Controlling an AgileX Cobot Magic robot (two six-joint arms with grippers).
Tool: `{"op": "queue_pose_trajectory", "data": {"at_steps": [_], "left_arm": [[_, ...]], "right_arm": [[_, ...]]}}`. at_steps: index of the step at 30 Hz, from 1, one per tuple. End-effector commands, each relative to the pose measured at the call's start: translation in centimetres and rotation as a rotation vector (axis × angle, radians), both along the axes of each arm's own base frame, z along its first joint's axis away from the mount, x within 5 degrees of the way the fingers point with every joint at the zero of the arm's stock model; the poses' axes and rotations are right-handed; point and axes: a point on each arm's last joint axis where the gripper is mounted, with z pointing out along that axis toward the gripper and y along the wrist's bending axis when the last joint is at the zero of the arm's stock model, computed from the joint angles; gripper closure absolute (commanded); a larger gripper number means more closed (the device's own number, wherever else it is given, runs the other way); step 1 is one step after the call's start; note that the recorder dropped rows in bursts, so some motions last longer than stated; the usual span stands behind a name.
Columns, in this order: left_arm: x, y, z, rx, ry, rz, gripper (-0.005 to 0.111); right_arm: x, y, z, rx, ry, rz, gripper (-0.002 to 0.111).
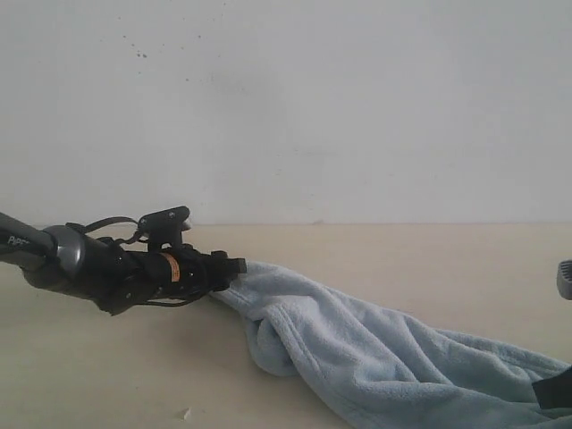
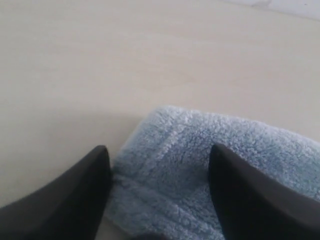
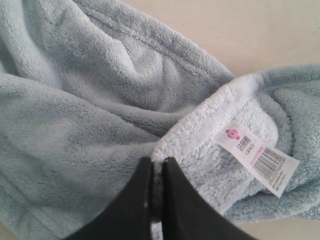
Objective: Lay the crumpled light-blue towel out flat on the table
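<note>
The light-blue towel [image 1: 357, 344] lies bunched in a long, twisted band across the table [image 1: 420, 255], running from the middle to the lower right edge of the exterior view. My left gripper [image 1: 234, 266] lies low at the towel's left end. In the left wrist view it [image 2: 159, 149] stands open, with a towel corner [image 2: 200, 150] lying flat on the table between its black fingers [image 2: 85, 190]. My right gripper [image 3: 157, 161] is shut on a hemmed edge of the towel [image 3: 75, 125], close to the white care tag [image 3: 257, 157].
A white wall [image 1: 286, 107] with dark specks rises behind the table's far edge. A grey part [image 1: 565, 279] shows at the right edge of the exterior view. Bare table lies in front of the left arm [image 1: 80, 264] and behind the towel.
</note>
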Motion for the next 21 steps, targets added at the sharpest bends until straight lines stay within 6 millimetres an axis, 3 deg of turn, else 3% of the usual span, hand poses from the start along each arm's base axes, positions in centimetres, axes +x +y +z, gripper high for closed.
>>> {"op": "queue_pose_trajectory", "data": {"at_steps": [1, 7, 13, 21], "left_arm": [[-0.3, 0.3, -1.7, 0.043, 0.069, 0.019, 0.057], [-0.6, 0.2, -1.8, 0.116, 0.092, -0.011, 0.103], [-0.6, 0.1, 1.8, 0.137, 0.058, 0.000, 0.103], [-2.0, 2.0, 8.4, 0.311, 0.092, 0.061, 0.103]], "right_arm": [[0.2, 0.1, 0.4, 0.003, -0.029, 0.013, 0.108], [0.3, 0.2, 0.4, 0.009, -0.041, 0.015, 0.108], [0.4, 0.5, 0.4, 0.017, -0.046, 0.060, 0.108], [1.0, 0.7, 0.6, 0.047, -0.110, 0.053, 0.108]]}}
